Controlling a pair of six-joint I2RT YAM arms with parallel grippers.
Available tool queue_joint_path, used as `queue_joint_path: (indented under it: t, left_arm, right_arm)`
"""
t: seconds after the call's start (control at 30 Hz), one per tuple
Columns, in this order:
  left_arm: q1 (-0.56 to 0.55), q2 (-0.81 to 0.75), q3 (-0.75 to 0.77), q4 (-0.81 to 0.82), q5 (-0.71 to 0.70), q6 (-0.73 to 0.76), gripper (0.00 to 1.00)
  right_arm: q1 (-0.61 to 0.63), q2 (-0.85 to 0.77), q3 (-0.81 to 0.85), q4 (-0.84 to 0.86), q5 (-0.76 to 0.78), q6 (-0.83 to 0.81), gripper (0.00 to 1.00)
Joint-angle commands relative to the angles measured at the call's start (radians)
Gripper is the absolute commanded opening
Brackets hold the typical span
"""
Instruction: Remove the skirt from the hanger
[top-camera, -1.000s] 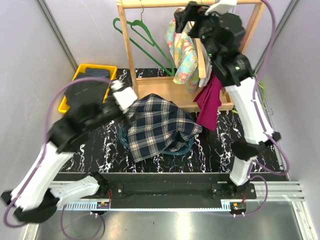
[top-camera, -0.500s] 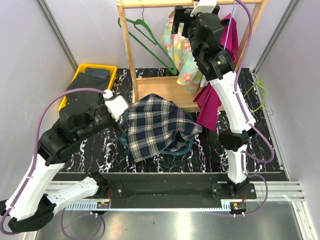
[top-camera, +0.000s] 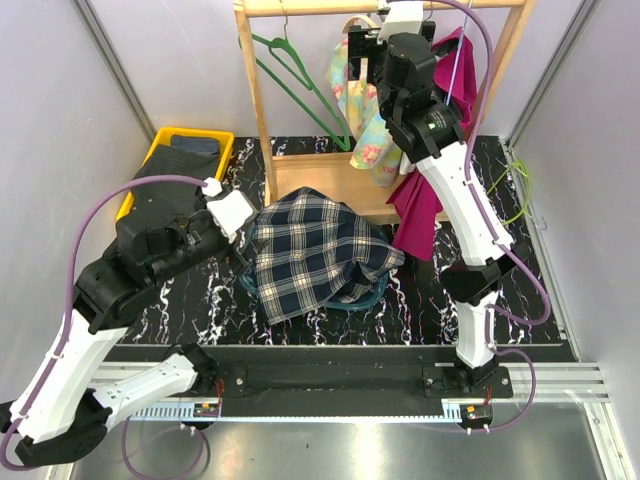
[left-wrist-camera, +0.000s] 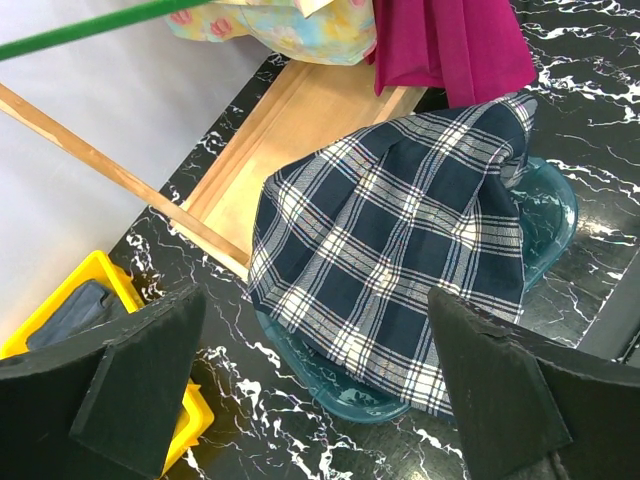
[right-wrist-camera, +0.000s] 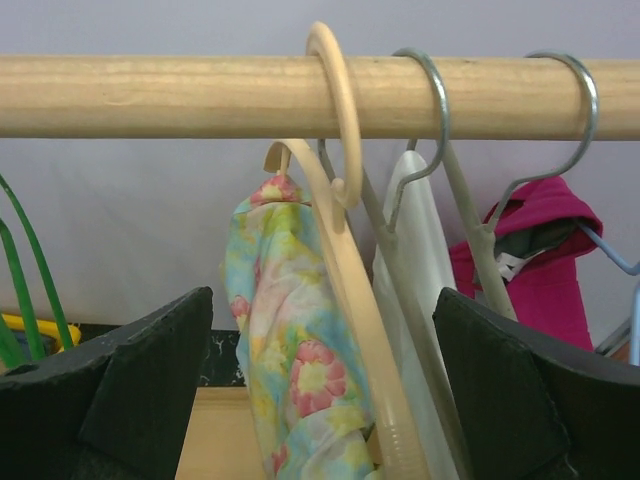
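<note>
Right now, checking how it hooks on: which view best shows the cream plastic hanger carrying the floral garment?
Right wrist view: the cream plastic hanger sits centre frame, hook looped over the round wooden rail. From the top external view the right arm mostly hides it; the left wrist view shows only the floral garment's hem.

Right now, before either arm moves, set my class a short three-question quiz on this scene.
1. True or false: the plaid skirt lies draped over the teal basin.
2. The right gripper is: A) shut on a hook; B) open, facing the floral garment on the wooden rail; C) shut on a towel.
3. Fill in: the tray at the table's left edge is ___.
Key: 1 true; 2 B; 3 yellow.
</note>
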Motion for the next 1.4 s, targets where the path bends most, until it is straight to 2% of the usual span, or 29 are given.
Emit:
queue_joint_path:
  t: [0.0, 0.3, 0.6, 1.07, 1.37]
  left_arm:
    - [0.004, -0.011, -0.009, 0.038, 0.022, -0.02, 0.99]
    - [0.007, -0.011, -0.009, 0.043, 0.022, -0.021, 0.99]
    - [0.012, -0.03, -0.023, 0.046, 0.023, -0.021, 0.99]
    - [0.015, -0.044, -0.022, 0.054, 0.017, -0.02, 0.99]
    - [0.015, -0.054, -0.026, 0.054, 0.014, -0.015, 0.99]
  right_arm:
    - [-0.022, -0.098, -0.041, 0.036, 0.045, -0.017, 1.0]
    - [-0.031, -0.135, -0.135, 0.033, -0.016, 0.049, 0.98]
    - [-0.033, -0.109, -0.123, 0.0, -0.104, 0.119, 0.94]
    - [-0.033, -0.098, -0.139, -0.029, -0.101, 0.167, 0.94]
    - [-0.034, -0.063, -0.166, -0.037, -0.104, 0.188, 0.88]
